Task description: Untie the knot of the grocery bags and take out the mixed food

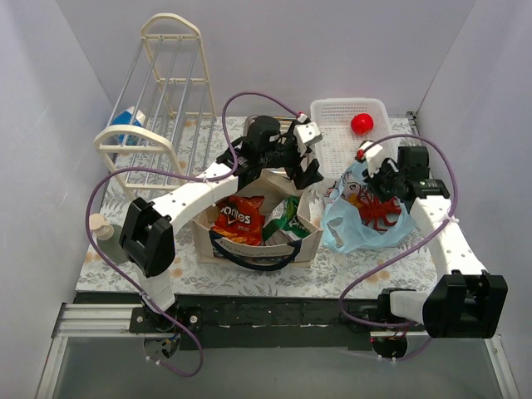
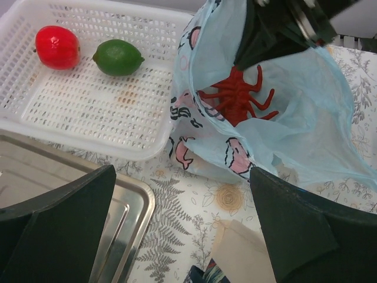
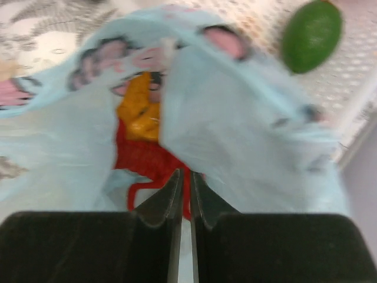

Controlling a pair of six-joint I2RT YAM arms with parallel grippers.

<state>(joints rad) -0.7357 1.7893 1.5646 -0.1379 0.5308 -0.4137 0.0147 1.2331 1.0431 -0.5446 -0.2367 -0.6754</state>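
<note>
1. Covering the table point(image 1: 199, 270), a floral cloth lay under everything; a cream dish rack point(image 1: 162, 100) stood at back left with a blue-and-white carton point(image 1: 125, 120) beside it.
2. Beige tote point(image 1: 307, 241) sat upright at centre, mouth open, navy handles drooping over the near side.
3. Light-blue plastic bag point(image 2: 306, 135) lay just right of the tote, mouth open, knot undone.
4. White slotted basket point(image 2: 88, 112) sat behind the blue bag; a metal tray point(image 2: 59, 171) lay just beside the basket.
5. Left gripper point(image 2: 181, 174) hovered over the tote's back right corner, fingers spread wide, holding nothing.
6. Right gripper point(image 3: 183, 177) reached down into the blue bag, fingers closed to a thin slit, tips well above the lobster.
7. Doritos bag point(image 1: 237, 220) stood inside the tote, left side.
8. Green snack bag point(image 1: 287, 218) stood inside the tote, right of the Doritos bag.
9. Red toy lobster point(image 2: 235, 100) lay inside the blue bag.
10. Red apple point(image 2: 57, 47) rested in the basket.
11. Green round fruit point(image 2: 118, 57) rested in the basket, just beside the apple, not touching.
</note>
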